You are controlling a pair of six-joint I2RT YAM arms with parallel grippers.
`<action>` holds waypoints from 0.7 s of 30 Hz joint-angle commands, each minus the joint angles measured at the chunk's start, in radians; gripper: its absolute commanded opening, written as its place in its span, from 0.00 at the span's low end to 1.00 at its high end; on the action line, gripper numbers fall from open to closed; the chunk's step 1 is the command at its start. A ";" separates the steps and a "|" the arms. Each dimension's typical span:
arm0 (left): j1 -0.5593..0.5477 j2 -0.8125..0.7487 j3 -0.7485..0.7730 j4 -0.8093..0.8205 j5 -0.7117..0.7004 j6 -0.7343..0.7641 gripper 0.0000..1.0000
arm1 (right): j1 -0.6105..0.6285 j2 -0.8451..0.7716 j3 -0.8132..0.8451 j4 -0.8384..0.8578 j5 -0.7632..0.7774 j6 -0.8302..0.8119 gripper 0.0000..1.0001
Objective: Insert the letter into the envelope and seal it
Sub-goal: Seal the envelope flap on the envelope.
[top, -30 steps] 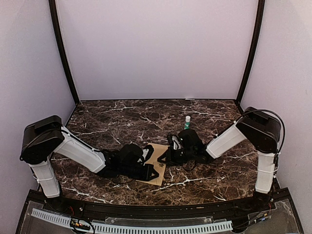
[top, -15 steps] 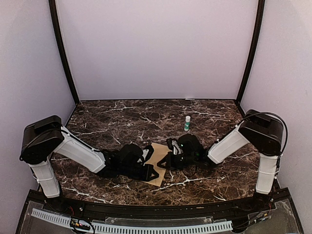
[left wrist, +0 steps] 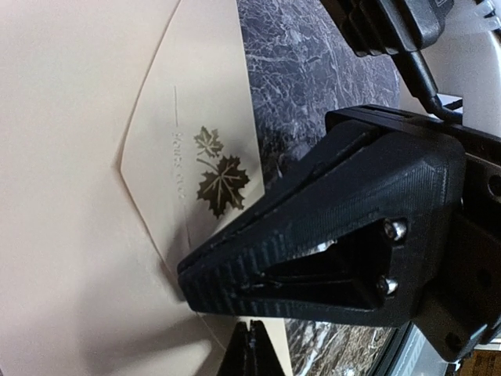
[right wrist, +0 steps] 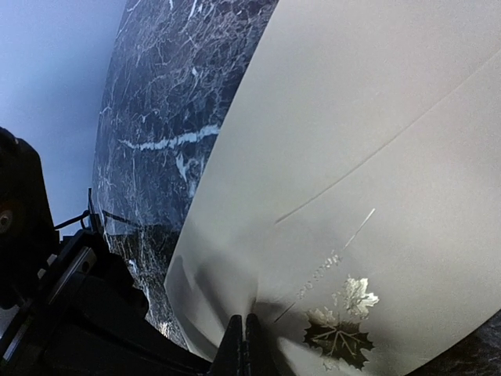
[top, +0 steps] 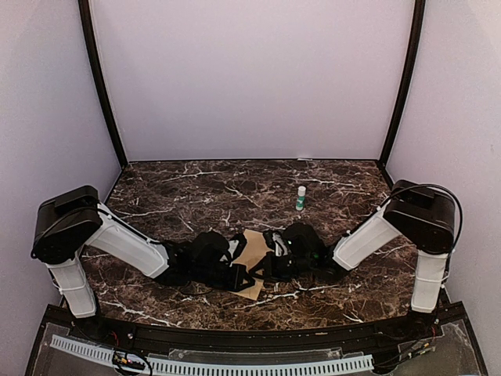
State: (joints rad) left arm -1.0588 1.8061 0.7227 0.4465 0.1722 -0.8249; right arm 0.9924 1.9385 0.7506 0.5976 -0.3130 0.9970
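The envelope [top: 252,249] lies flat on the dark marble table [top: 196,188], at its near middle, between the two arms. It is kraft-brown and slightly skewed to the table edge. Its triangular flap [left wrist: 168,117] is folded down against the body. On the flap is a maple-leaf emblem [left wrist: 215,172] with a short line of lettering beside it, too small to read.

The left gripper [top: 244,277] comes in from the left at the envelope's near-left part. Its jaws are pressed together with nothing between them, and its tip is down on the paper. The right gripper [top: 264,265] comes in from the right, its jaws likewise closed on nothing. Its ribbed black fingers [left wrist: 258,258] meet in a point that rests on the envelope just beside the emblem. The two grippers are near each other.

A small bottle with a white cap [top: 300,197] stands upright farther back and to the right, well apart from the envelope.
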 commanded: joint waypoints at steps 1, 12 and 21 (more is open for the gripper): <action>-0.004 0.001 -0.052 -0.145 -0.012 -0.001 0.00 | -0.027 0.005 -0.030 -0.164 0.034 -0.012 0.00; -0.005 -0.004 -0.063 -0.129 0.002 0.000 0.00 | -0.110 0.032 -0.004 -0.210 0.030 -0.072 0.00; -0.004 -0.004 -0.066 -0.136 0.004 -0.001 0.00 | -0.152 0.036 -0.032 -0.210 0.039 -0.090 0.00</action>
State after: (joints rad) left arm -1.0584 1.7985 0.7040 0.4633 0.1745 -0.8249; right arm 0.8768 1.9297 0.7643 0.5411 -0.3603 0.9363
